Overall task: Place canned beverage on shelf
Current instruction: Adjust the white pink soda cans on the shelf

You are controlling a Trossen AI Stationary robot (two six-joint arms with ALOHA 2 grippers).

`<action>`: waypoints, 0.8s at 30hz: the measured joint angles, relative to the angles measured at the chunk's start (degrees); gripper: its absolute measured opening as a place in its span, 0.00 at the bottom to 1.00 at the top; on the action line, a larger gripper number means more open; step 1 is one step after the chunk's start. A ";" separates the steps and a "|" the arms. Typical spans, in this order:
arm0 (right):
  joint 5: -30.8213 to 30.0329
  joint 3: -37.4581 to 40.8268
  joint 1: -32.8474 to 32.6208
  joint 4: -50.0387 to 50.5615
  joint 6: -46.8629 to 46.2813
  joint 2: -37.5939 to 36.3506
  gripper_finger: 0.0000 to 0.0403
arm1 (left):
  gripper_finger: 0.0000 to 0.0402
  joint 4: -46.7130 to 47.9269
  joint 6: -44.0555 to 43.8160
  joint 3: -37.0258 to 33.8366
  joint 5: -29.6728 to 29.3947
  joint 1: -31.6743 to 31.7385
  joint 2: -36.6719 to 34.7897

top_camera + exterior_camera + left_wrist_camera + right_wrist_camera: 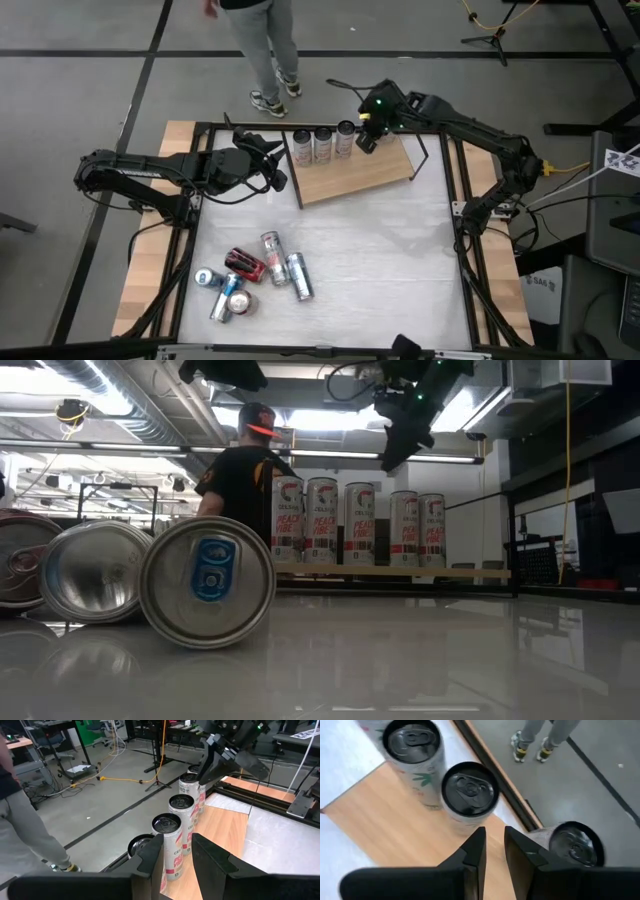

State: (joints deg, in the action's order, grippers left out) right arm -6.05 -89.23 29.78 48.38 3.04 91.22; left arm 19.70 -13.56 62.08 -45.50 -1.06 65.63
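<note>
Five tall cans [360,523] stand upright in a row on one wooden shelf [368,170]. Six more cans [252,275] lie loose on the white worktop [380,270]. Two robot arms reach in, and one person [268,45] stands beyond the worktop.

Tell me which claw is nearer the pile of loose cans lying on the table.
Left. The left claw hangs above and back from the pile of loose cans; the right claw sits farther off, over the shelf.

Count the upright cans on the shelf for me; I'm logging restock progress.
5 upright cans, in one row along the shelf, seen from table level. From above, the right hand hides some of them.
</note>
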 joint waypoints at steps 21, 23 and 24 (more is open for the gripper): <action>-0.41 7.79 0.20 -7.25 -3.93 0.00 0.16 | 0.23 0.00 0.00 0.00 0.01 0.02 0.00; -0.40 8.11 0.20 -8.15 -5.08 0.04 0.16 | 0.23 0.00 0.00 0.00 0.00 0.00 0.00; -0.42 8.11 0.20 -8.50 -5.38 0.04 0.16 | 0.23 0.00 0.02 0.00 0.00 0.02 0.00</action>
State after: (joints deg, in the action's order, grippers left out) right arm -6.47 -81.12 29.98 39.88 -2.35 91.26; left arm 19.70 -13.54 62.08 -45.50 -1.04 65.63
